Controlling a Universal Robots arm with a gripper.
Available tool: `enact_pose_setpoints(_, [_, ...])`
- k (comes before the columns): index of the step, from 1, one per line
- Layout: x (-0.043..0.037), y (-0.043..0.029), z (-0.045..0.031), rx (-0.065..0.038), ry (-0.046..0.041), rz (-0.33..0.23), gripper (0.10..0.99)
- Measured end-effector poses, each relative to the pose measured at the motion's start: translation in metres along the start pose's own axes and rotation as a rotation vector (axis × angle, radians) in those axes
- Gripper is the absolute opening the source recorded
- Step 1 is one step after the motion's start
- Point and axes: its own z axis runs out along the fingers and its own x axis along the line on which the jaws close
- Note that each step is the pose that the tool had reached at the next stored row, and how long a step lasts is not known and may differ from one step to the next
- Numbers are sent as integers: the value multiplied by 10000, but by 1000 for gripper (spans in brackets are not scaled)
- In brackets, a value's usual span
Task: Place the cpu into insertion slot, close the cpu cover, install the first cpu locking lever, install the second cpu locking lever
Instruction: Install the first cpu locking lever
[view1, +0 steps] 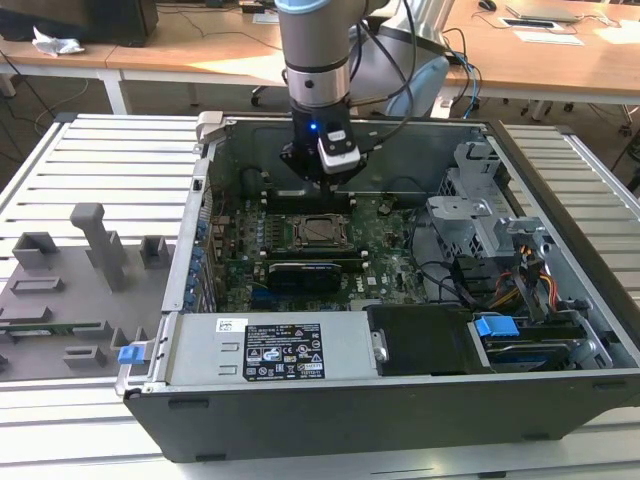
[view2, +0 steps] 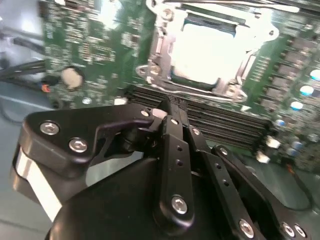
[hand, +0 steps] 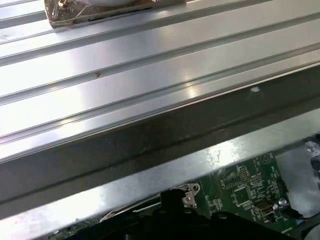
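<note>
One gripper (view2: 172, 107) hangs inside the open case (view1: 400, 400), its black fingers (view2: 175, 120) drawn together with nothing visibly between them, tips just above the memory slots (view2: 225, 122) beside the slot (view2: 207, 50). Beyond them on the green board (view2: 100, 50) the cpu (view2: 205, 47) lies seated in the slot, with the cover (view2: 160, 45) around it. Farther out, the ribbed table (hand: 150, 75) runs past the case wall.

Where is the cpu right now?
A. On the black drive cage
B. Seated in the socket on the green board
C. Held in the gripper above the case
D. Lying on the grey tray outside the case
B. The cpu lies flat in the insertion slot on the board, its pale top framed by the silver rim in the second wrist view, with the gripper just behind it.
</note>
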Motion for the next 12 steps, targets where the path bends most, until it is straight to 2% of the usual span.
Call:
enact_pose_setpoints(1, [-6,2,2,59,171,5,106])
enact_pose_setpoints(2, [-14,5,4,166,458,16,106])
enact_pose_setpoints(3, [-15,5,4,187,504,17,106])
enact_pose_setpoints(7, [-25,-24,3,186,504,17,106])
enact_pose_setpoints(10, [-55,-114,0,220,493,-6,106])
enact_pose_setpoints(12, [-81,-191,-3,338,455,-58,106])
